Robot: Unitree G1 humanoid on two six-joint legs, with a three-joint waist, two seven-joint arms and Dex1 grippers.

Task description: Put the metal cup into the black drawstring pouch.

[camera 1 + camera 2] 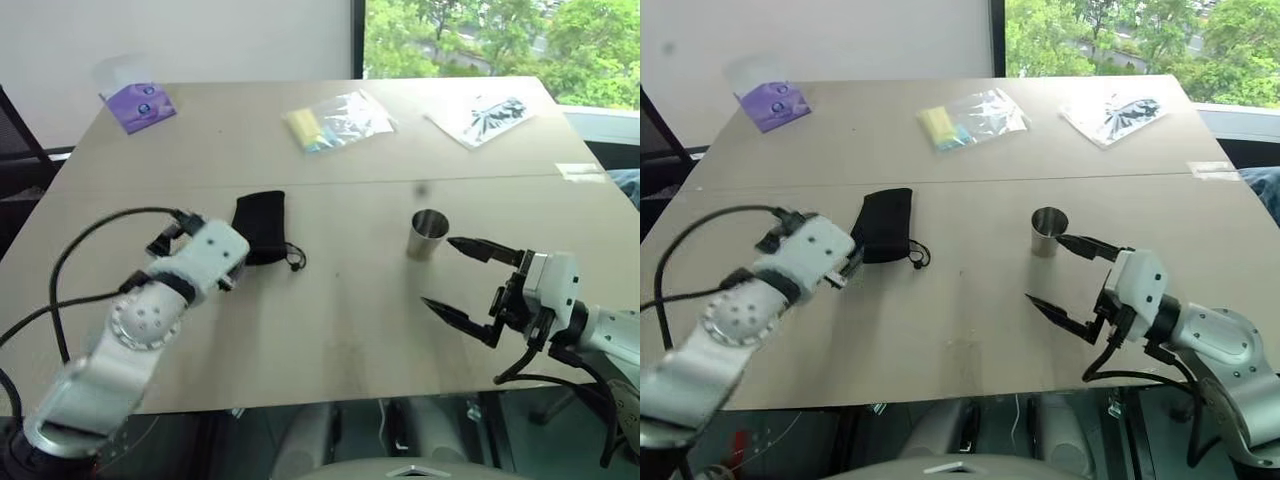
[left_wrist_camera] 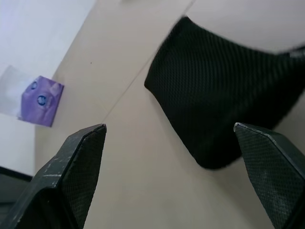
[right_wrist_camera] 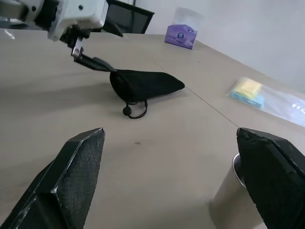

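A: The metal cup (image 1: 429,234) stands upright right of the table's (image 1: 330,330) middle, well in from every edge. Our right gripper (image 1: 462,282) sits just near of it, fingers spread wide, holding nothing.

B: The black drawstring pouch (image 1: 261,226) lies flat to the left, cord toward us. Our left gripper (image 2: 169,138) gapes beside it, empty. We see bare tabletop between pouch and cup.

Tan table (image 1: 330,320), white wall (image 1: 200,40), window (image 1: 480,35) showing perhaps trees
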